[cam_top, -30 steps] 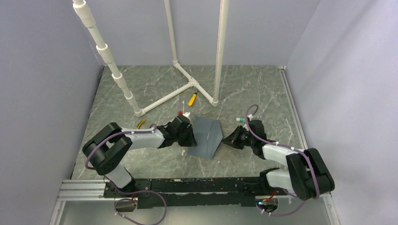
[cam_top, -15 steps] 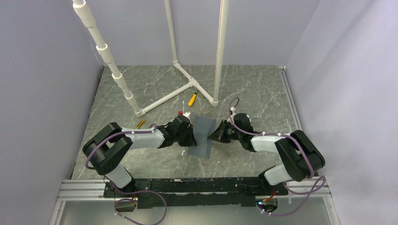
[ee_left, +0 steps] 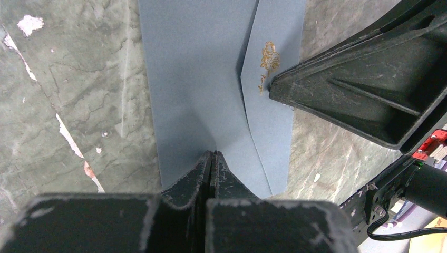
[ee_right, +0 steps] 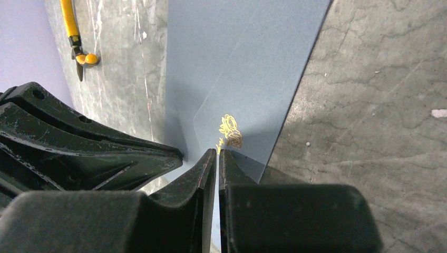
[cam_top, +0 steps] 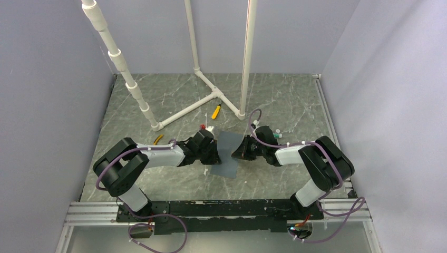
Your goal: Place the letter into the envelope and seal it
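Seemingly almost done: tan letter unseen, slate blue-grey paper envelope [ee_left: 190, 79] with flap [ee_left: 274, 31] folded over, left end effector [ee_left: 212, 154] and right end effector [ee_right: 217, 152] both pinched together pressing it; sealing remains.

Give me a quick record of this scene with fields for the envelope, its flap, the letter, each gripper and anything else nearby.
envelope: blue-grey, flat on the marbled table between the arms
flap: folded over the body, gold emblem near its point
letter: not visible
left gripper: shut, tips on the envelope body
right gripper: nearly shut, tips at the flap's point beside the emblem; cannot tell whether it pinches the flap
other: yellow tool on the table, apart from the envelope
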Tool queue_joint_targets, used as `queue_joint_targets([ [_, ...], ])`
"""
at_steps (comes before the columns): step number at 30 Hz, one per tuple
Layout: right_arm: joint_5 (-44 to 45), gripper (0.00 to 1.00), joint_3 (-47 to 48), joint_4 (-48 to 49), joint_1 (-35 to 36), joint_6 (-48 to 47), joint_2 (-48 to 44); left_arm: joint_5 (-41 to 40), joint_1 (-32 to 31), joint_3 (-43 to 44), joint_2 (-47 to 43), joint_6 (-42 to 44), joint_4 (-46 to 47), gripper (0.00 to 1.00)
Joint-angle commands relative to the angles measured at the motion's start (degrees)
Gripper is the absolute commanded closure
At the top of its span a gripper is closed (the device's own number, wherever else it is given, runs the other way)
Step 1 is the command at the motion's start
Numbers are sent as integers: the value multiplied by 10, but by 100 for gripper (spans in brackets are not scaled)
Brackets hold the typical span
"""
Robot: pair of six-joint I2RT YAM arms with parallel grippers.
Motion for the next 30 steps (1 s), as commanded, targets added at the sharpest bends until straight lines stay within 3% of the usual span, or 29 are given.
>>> queue_joint_targets([
  [1, 10, 89, 10, 26, 5, 7, 20, 9, -3, 15, -12, 9, -2, 98],
  [10, 24, 93, -7, 21, 6, 22, 40, 53, 8, 12, -30, 8, 91, 98],
  [16, 1, 100, -14, 45, 6, 16, 58, 109, 47, 27, 8, 4, 128, 98],
  [22, 1, 100, -14, 59, 6, 26, 72, 163, 54, 44, 65, 4, 173, 98],
  [30, -2, 100, -23, 59, 6, 23, 61, 108, 57, 49, 101, 1, 133, 98],
])
